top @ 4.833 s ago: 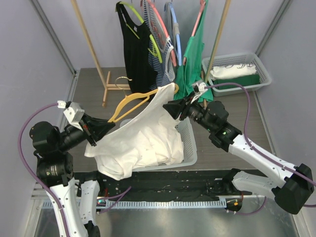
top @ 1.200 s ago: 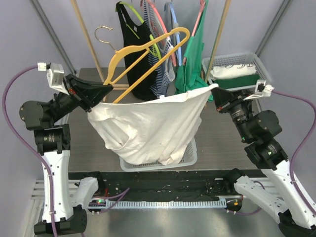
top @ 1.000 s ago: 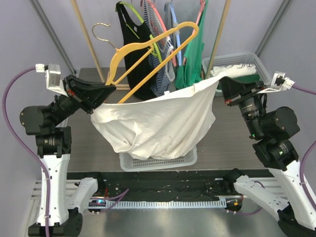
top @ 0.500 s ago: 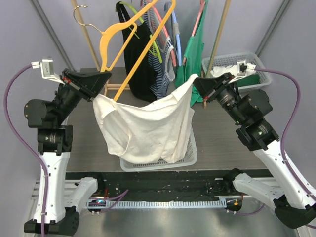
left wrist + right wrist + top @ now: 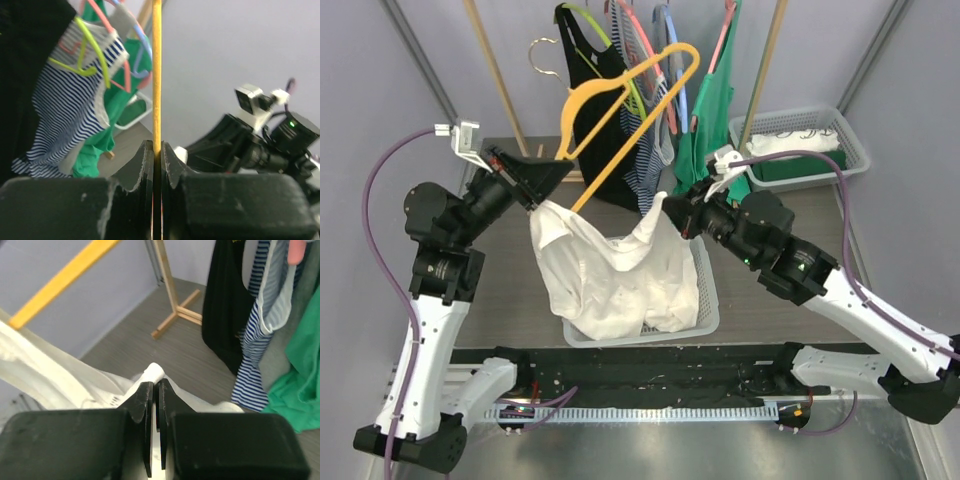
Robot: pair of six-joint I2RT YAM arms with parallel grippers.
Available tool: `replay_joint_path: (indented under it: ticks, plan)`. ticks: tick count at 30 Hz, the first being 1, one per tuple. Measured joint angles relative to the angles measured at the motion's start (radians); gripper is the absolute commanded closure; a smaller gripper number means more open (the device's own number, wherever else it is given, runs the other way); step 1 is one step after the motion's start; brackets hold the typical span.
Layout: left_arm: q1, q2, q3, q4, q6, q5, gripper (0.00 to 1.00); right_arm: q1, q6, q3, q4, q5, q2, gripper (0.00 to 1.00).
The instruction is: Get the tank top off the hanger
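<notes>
While left claw (image 5: 156,151) pinches hanger bar (image 5: 157,75), right claw (image 5: 153,386) pinches tank top (image 5: 610,275).

Left arm (image 5: 445,270): rises from near-edge base, forearm angled up and toward centre. Left black two-finger gripper (image 5: 558,168): jaws clamped on bar of yellow plastic hanger (image 5: 157,75).

Right arm (image 5: 850,305): stretched low from base toward centre, wrist pointing left. Right black two-finger gripper (image 5: 670,212): jaws pinched tight on fold of white fabric tank top (image 5: 152,372).

Grippers near each other, apart, left one higher.
</notes>
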Motion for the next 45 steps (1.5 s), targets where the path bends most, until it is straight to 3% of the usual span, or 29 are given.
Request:
replay_joint_path:
  ticks: [1, 2, 4, 6, 8, 15, 21, 27, 36, 41, 45]
  plan:
    - [-0.016, -0.008, -0.005, -0.003, 0.030, 0.013, 1.00, 0.024, -0.026, 0.000, -0.014, 0.044, 0.015, 0.96]
    - [-0.037, -0.018, -0.011, -0.013, 0.067, 0.024, 1.00, 0.035, -0.043, -0.003, -0.023, 0.082, 0.023, 0.80]
    - [-0.074, -0.041, -0.020, -0.041, 0.144, 0.056, 1.00, 0.039, -0.065, -0.017, -0.027, 0.145, 0.021, 0.67]
    - [-0.105, -0.063, -0.021, -0.081, 0.231, 0.087, 1.00, 0.039, -0.092, -0.042, -0.026, 0.216, 0.002, 0.45]
    - [-0.120, -0.078, -0.022, -0.116, 0.312, 0.119, 1.00, 0.038, -0.114, -0.068, -0.022, 0.275, -0.031, 0.36]
    - [-0.142, -0.097, -0.056, -0.282, 0.562, 0.189, 1.00, 0.038, -0.171, -0.142, -0.028, 0.418, -0.202, 0.29]
    - [-0.192, -0.095, -0.115, -0.434, 0.746, 0.184, 1.00, 0.038, -0.175, -0.146, -0.092, 0.416, -0.324, 0.30]
    - [-0.212, -0.064, -0.116, -0.505, 0.844, 0.195, 1.00, 0.038, -0.227, -0.076, -0.193, 0.258, -0.349, 0.32]
    - [-0.233, -0.024, -0.097, -0.572, 0.914, 0.285, 1.00, 0.038, -0.367, 0.108, -0.388, -0.123, -0.152, 0.32]
    - [-0.241, -0.016, -0.066, -0.617, 0.958, 0.372, 1.00, 0.038, -0.412, 0.163, -0.486, -0.263, -0.059, 0.33]
    - [-0.245, -0.016, -0.055, -0.641, 0.974, 0.445, 1.00, 0.038, -0.428, 0.164, -0.541, -0.336, -0.073, 0.37]
